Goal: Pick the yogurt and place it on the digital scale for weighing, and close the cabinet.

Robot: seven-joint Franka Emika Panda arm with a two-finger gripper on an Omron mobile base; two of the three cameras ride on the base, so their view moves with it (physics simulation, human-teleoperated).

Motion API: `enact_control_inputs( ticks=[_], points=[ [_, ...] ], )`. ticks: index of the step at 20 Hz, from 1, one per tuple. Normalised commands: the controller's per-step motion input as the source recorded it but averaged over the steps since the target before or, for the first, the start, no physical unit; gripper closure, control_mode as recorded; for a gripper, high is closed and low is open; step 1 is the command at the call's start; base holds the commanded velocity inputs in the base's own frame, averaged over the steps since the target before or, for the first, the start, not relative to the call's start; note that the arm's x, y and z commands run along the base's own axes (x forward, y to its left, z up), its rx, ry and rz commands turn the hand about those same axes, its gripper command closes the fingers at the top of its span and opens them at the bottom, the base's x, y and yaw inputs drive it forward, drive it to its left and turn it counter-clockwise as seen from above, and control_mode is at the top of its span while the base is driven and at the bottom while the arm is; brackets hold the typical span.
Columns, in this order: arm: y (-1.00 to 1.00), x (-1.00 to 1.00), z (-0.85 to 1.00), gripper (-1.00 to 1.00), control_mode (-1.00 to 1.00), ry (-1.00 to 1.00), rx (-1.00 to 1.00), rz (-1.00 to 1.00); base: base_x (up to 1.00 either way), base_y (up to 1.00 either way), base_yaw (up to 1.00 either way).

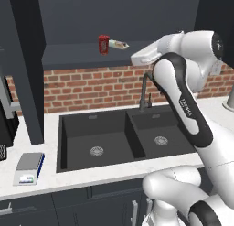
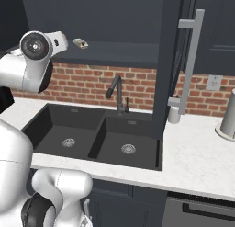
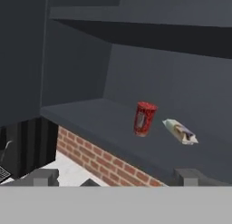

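Observation:
The yogurt [image 1: 103, 44], a small red cup with a pale label, stands upright on the lower shelf of the open cabinet [image 1: 75, 55]. A pale wrapped packet [image 1: 119, 45] lies just to its right. In the hand view the yogurt [image 3: 144, 119] sits ahead and slightly right of centre, well beyond my gripper [image 3: 117, 177], which is open with nothing between its fingertips [image 3: 45, 177]. The digital scale [image 1: 29, 167] rests on the white counter left of the sink, near the front edge. Both cabinet doors stand open, one at the left [image 1: 27, 69] and one at the right [image 2: 166, 60] with a silver bar handle [image 2: 190, 60].
A black double sink [image 1: 114, 138] with a dark faucet [image 1: 145, 90] lies below the cabinet, backed by a brick wall [image 1: 91, 88]. A dark appliance [image 1: 7, 124] stands at the far left. A metal canister [image 2: 228, 116] stands on the right counter.

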Motion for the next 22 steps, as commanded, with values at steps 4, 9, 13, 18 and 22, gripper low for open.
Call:
enact_control_inputs(
  ticks=[4,9,13,18,22],
  points=[
    [0.02,0.54,0.00,-1.00,-1.00,0.00,0.00,0.00,0.00,0.00,0.00],
    [0.00,0.37,0.00,-1.00,-1.00,0.00,0.00,0.00,0.00,0.00,0.00],
    [0.00,0.27,0.00,-1.00,-1.00,0.00,0.00,0.00,0.00,0.00,0.00],
    [0.00,0.36,0.00,-1.00,-1.00,0.00,0.01,0.00,0.00,0.00,0.00],
    [0.19,0.42,-0.03,-1.00,-1.00,0.00,0.03,0.00,0.00,0.00,0.00]
  ],
)
